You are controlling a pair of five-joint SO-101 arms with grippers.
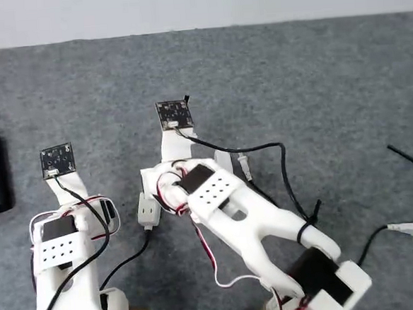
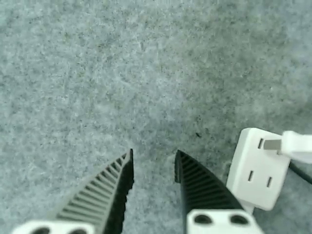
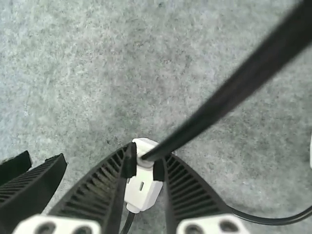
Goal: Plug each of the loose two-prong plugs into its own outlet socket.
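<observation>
**Right wrist view: plug clamped, left fingers spread**

The right gripper (image 3: pixel 145 158) grasps a white plug (image 3: pixel 141 187), with its ribbed fingers pressed against both sides. A black cord (image 3: pixel 229 92) crosses in front of it. The left gripper (image 2: pixel 153 158) hovers over the grey carpet (image 2: pixel 122 73) with its fingers released and holding nothing. It is just beside the white outlet block (image 2: pixel 256 170). In the high view the block lies left of centre in the lower half of the frame, between the two arms.

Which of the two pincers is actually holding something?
The right pincer: it grips a white plug with a black cable. The left pincer is open and empty.
</observation>
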